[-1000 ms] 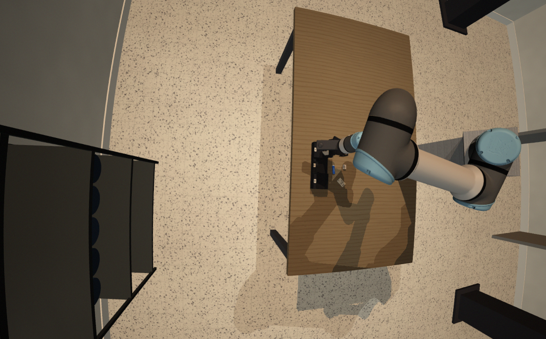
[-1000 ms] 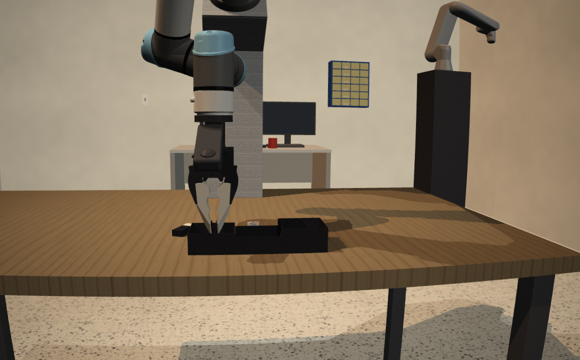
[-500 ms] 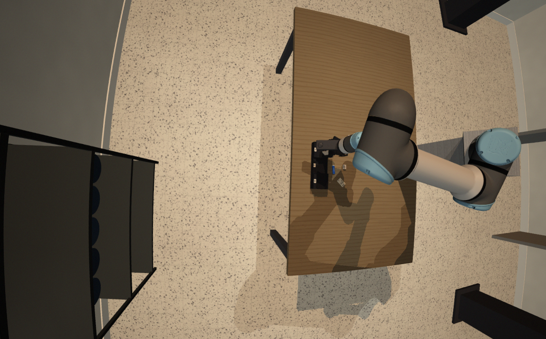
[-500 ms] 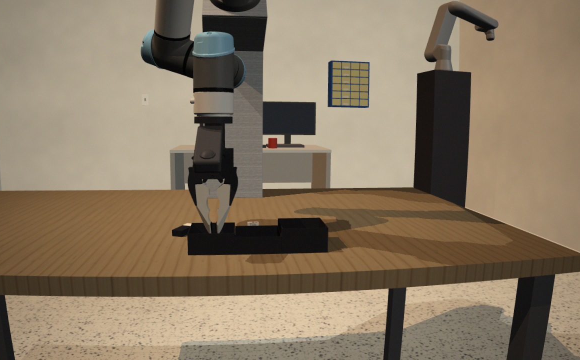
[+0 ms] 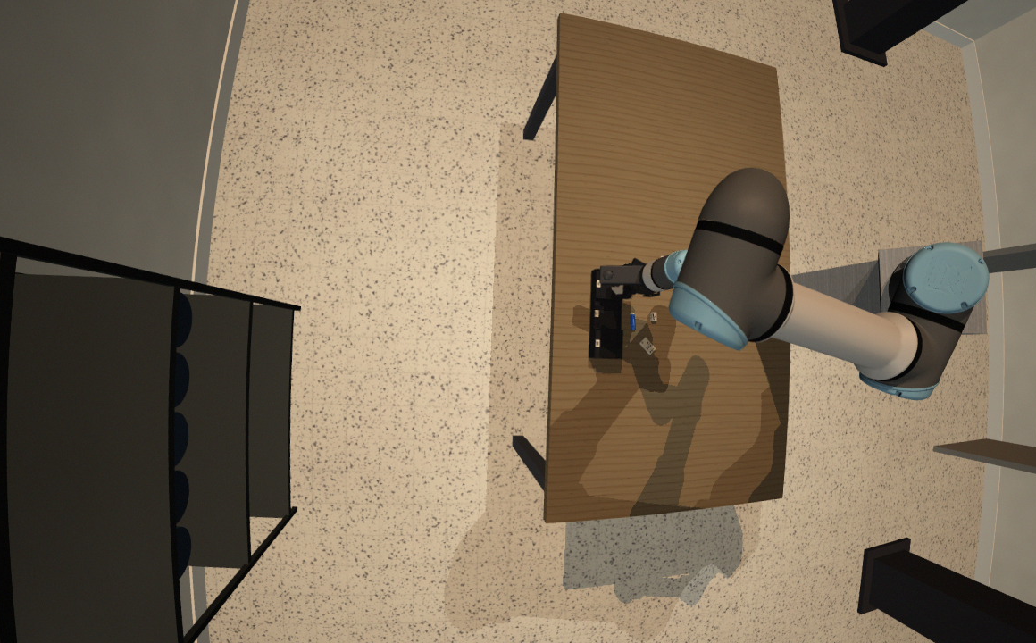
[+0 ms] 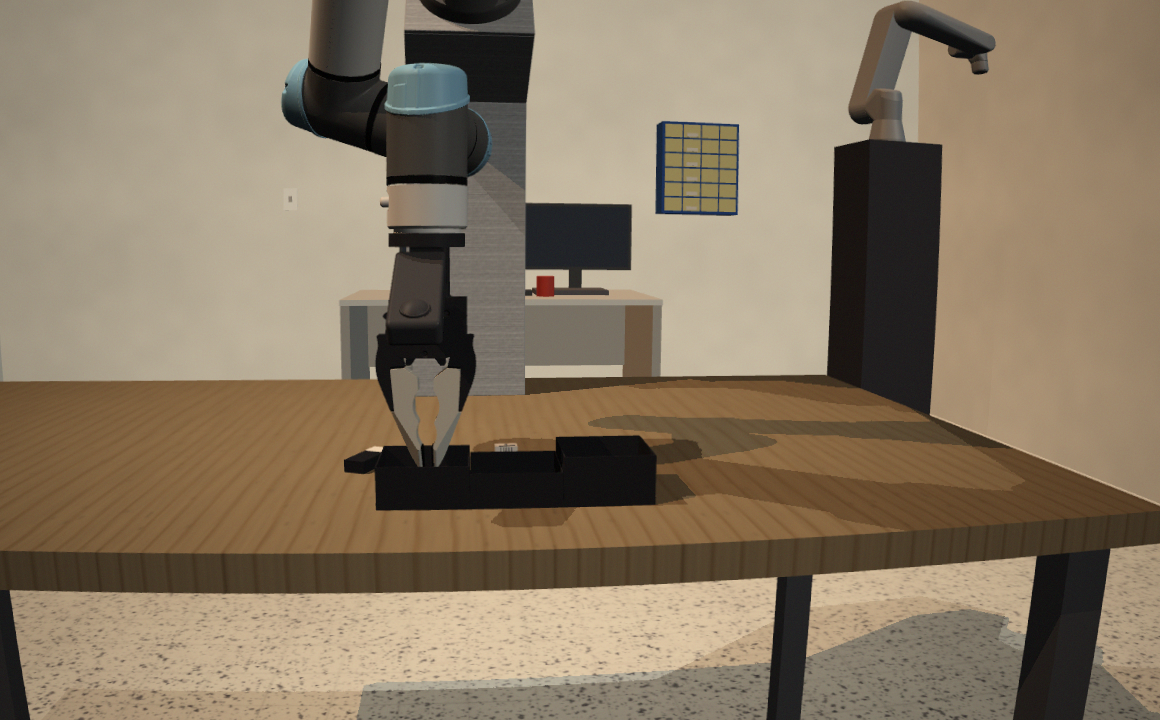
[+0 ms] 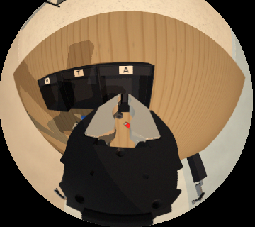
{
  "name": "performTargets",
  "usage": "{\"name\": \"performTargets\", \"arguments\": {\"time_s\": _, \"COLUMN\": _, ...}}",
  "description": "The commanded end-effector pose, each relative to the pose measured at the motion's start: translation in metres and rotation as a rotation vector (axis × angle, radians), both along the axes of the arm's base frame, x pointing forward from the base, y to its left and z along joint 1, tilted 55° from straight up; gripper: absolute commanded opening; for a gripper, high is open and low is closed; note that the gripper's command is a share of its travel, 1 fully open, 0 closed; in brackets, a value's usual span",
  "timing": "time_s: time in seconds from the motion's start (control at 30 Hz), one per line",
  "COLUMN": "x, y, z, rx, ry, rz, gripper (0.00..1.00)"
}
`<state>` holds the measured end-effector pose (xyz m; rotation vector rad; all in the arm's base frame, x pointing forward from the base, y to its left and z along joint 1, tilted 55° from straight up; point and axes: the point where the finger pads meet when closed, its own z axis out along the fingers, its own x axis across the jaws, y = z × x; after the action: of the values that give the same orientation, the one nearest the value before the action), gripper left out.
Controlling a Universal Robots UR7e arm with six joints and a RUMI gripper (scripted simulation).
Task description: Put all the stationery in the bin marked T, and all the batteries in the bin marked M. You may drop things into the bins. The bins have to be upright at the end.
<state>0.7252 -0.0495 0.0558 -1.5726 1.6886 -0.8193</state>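
Observation:
Three black bins stand joined in a row on the wooden table [image 6: 163, 465]: bin M [image 7: 53, 96] [image 6: 606, 479] [image 5: 603, 347], bin T [image 7: 83, 90] [image 6: 517, 488] [image 5: 603, 315] in the middle, and bin A [image 7: 142, 85] [image 6: 423, 490]. My gripper [image 6: 427, 461] [image 7: 125, 94] [image 5: 603, 275] is shut, pointing straight down. Its tips are at bin A's rim; I cannot tell if they are inside it. A small blue item [image 5: 632, 321] [image 7: 83, 117] and two small white items [image 5: 653, 317] [image 5: 647, 345] lie on the table beside the bins. A tiny red thing [image 7: 127, 125] shows through the gap between the fingers.
A small black item [image 6: 358, 462] lies on the table just left of bin A. One white item [image 6: 505, 445] shows behind bin T. The arm [image 5: 738, 263] reaches over the table from its base at the right edge.

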Motion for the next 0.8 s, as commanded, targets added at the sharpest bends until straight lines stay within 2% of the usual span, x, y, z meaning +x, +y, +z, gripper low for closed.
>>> {"name": "performTargets", "arguments": {"time_s": 0.0, "x": 0.0006, "y": -0.0001, "z": 0.0007, "rx": -0.001, "ry": -0.002, "rz": 0.0, "gripper": 0.04}}
{"name": "performTargets", "arguments": {"time_s": 0.47, "x": 0.0006, "y": -0.0001, "z": 0.0007, "rx": -0.001, "ry": -0.002, "rz": 0.0, "gripper": 0.04}}
{"name": "performTargets", "arguments": {"time_s": 0.77, "x": -0.0083, "y": -0.0009, "z": 0.0061, "rx": 0.0, "ry": -0.001, "rz": -0.001, "gripper": 0.04}}
